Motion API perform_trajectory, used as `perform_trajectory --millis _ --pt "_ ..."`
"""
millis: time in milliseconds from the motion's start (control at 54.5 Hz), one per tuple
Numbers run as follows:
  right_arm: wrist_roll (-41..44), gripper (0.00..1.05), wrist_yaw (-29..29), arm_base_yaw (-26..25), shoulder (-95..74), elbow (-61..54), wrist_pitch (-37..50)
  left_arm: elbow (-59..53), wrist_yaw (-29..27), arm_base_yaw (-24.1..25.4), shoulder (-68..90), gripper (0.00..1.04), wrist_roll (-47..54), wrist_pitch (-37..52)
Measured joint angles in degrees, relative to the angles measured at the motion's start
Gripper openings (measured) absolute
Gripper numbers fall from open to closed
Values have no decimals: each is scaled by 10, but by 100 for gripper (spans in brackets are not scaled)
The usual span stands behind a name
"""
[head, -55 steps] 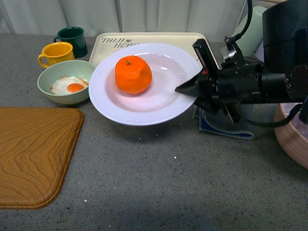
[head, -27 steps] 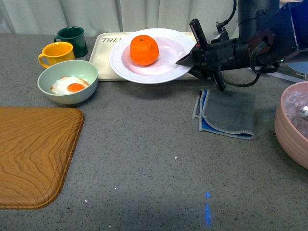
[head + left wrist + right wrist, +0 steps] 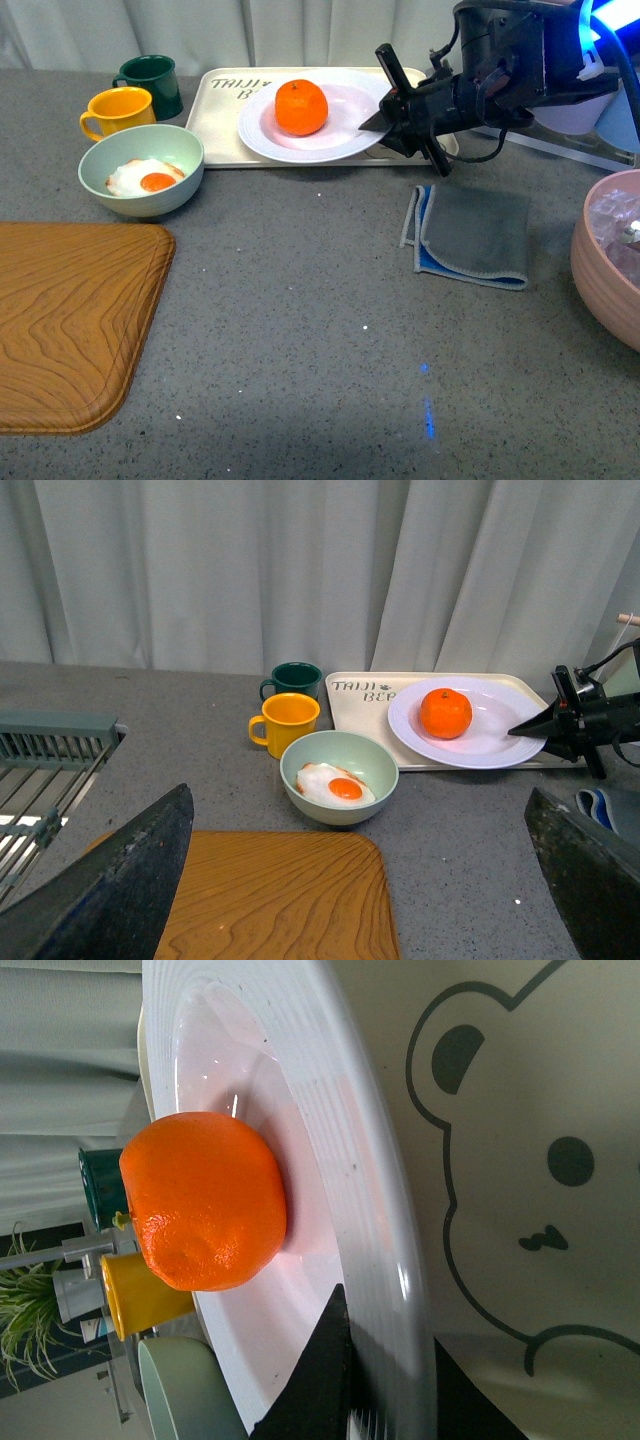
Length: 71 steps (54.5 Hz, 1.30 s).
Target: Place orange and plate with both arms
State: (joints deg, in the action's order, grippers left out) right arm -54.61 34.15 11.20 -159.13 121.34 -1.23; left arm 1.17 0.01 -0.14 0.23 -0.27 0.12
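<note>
Front view: upper centre, the right gripper (image 3: 385, 118) clamps the plate (image 3: 345, 142) rim, the orange (image 3: 301, 107) on it, over the tray (image 3: 215, 125). Lower level, then release. The left gripper (image 3: 357, 805) gapes empty.

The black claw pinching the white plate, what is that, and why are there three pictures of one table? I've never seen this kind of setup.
That claw is the right hand of a two-armed robot. It is shut on the rim of the plate, which carries the orange above a bear tray; whether it has touched down is unclear. The front picture comes from a camera on the robot's body; the other two from cameras on its wrists. The right wrist one shows the plate up close. In the left wrist one, the left hand is open and empty, its dark fingers at the picture's edges. Also on the table: a green bowl with a fried egg, a yellow mug, a green mug, a wooden tray, a grey cloth and a pink bowl.
</note>
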Motion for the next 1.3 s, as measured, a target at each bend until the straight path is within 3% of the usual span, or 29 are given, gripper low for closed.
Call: perform_trajectory --millis 293,532,660,752,770,825,880,1100,1302 --pt "53 49 -36 -2 21 -26 -33 0 0 0 0 98 0 0" --pt "222 97 -132 -8 174 -226 24 0 0 0 0 98 0 0" --pt "340 95 -235 -8 264 -355 88 0 0 0 0 98 0 0" --pt "463 77 -412 -6 296 -509 410 0 0 0 0 98 0 0" --pt "483 71 -427 -8 305 -556 495 0 0 0 0 98 0 0" --pt "514 59 -430 -16 338 -654 636 0 -1 0 0 98 0 0" --pt "527 48 -426 -24 382 -721 704 0 0 0 0 98 0 0" --pt "544 2 -402 -54 543 -918 758 0 0 0 0 98 0 0" --pt "546 1 -386 -67 644 -1019 758 0 0 0 0 98 0 0"
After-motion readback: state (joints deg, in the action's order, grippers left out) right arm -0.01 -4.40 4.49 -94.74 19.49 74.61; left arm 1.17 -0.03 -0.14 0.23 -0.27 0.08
